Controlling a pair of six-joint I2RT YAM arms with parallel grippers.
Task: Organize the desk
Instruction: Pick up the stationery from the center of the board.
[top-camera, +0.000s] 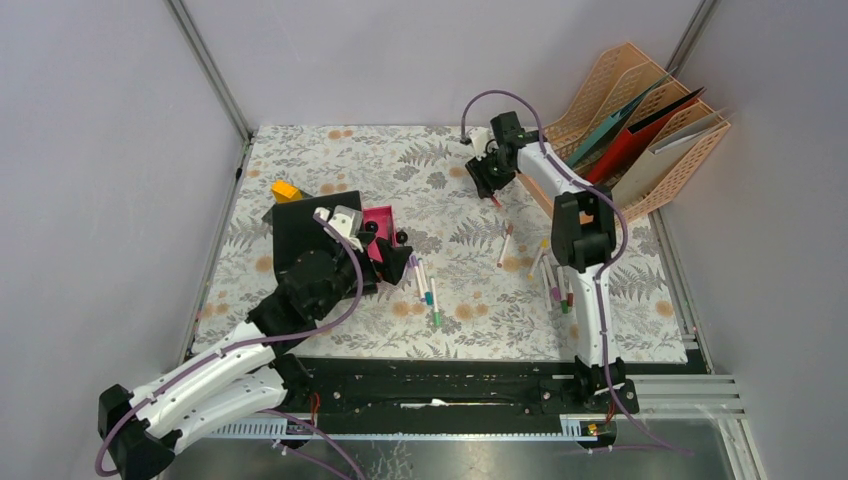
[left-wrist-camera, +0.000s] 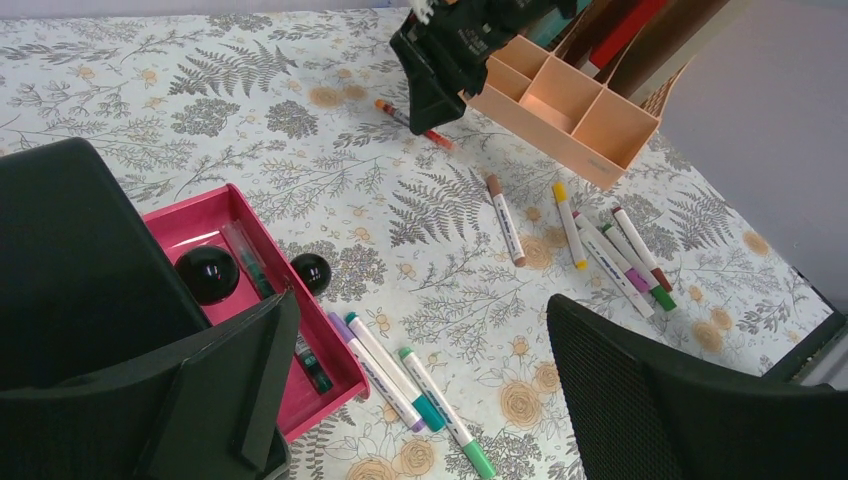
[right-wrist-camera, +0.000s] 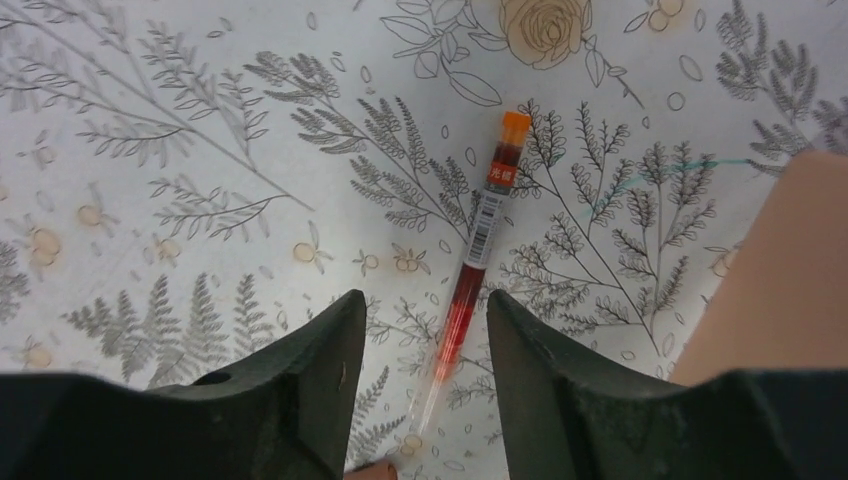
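Right wrist view looked straight down on a red pen (right-wrist-camera: 470, 260) lying on the desk (right-wrist-camera: 150, 150), whose fern-printed cloth filled the frame. The pen's orange cap pointed toward the top of the frame, and its clear tip ran down between the dark fingers (right-wrist-camera: 300, 380) of the right gripper (right-wrist-camera: 415, 320). Those jaws stood apart with cloth showing on both sides of the barrel, so nothing was clamped. Straddling the pen across its length was probably meant to let the pads close squarely on it. At the right edge rose a peach wall, likely the peach organiser (left-wrist-camera: 560, 105), which in the left wrist view stood just beside this pen and looked the likeliest place for it. In that view the left gripper (left-wrist-camera: 420, 305) hung spread wide and empty above the pink tray (left-wrist-camera: 200, 225) at lower left, near three markers (left-wrist-camera: 400, 380). It may have been waiting its turn there. More loose markers (left-wrist-camera: 620, 250) lay scattered at centre right, so much sorting appeared to remain.
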